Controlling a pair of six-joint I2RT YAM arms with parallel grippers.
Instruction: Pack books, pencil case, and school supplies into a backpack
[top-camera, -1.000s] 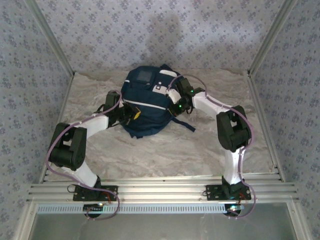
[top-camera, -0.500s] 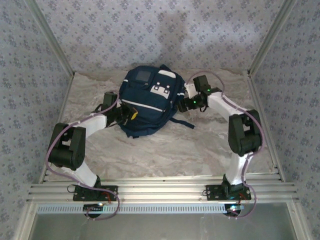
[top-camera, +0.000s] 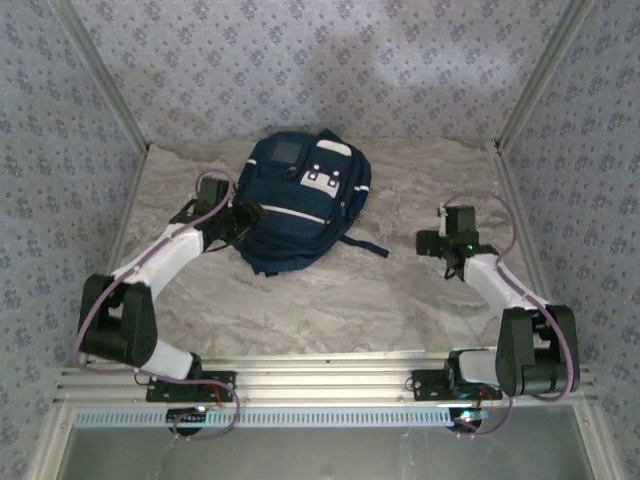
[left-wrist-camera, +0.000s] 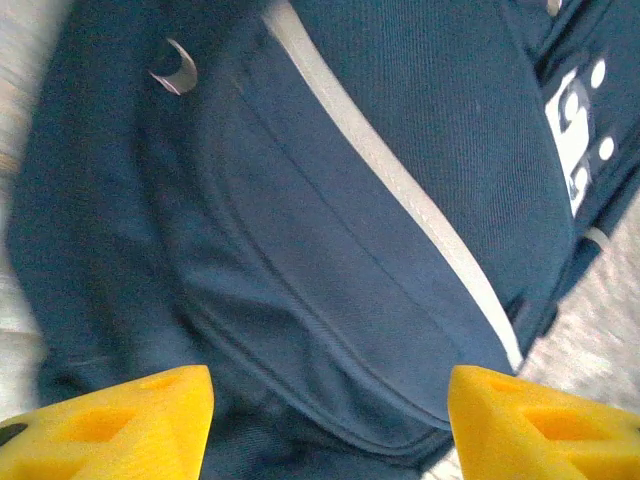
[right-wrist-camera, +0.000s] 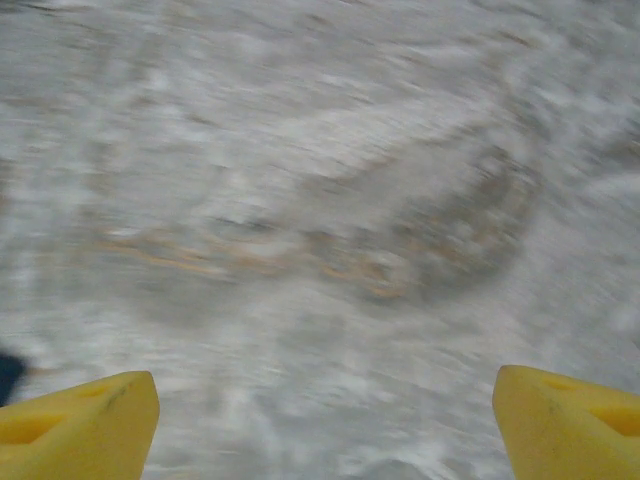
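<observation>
Standing by the metal rail (top-camera: 320, 380), you see the marbled bench (top-camera: 330, 300). The right gripper (top-camera: 428, 243) hangs spread wide over bare surface. The left gripper (top-camera: 245, 215), also spread and holding nothing, sits just beside the backpack (top-camera: 300, 205), which lies toward the back. Flower-patterned walls (top-camera: 300, 60) close it in.

Overhead from rear; left wrist close, shares backpack (left-wrist-camera: 400, 150); right, tabletop (right-wrist-camera: 320, 200).

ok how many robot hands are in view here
2: the left hand by the left side of the large navy-blue fabric backpack, the right hand off to its right, over the marbled tabletop.
</observation>
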